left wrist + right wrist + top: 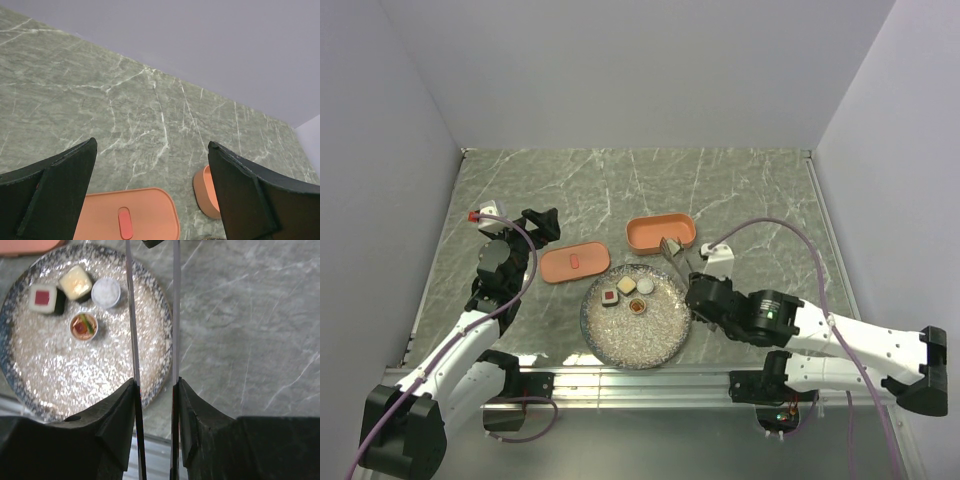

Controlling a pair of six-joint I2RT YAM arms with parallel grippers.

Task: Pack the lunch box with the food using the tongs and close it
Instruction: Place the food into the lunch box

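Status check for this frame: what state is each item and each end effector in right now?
lunch box: open, lid off, upright on the table.
lid: lying flat on the table, apart from the lunch box.
food: four pieces sitting on the plate.
plate: flat on the table.
tongs: gripped, arms nearly parallel.
left end effector: open, empty.
right end effector: shut on the tongs.

Overhead view far; right wrist near, shares plate (640, 335) (90, 375); left wrist seemingly high.
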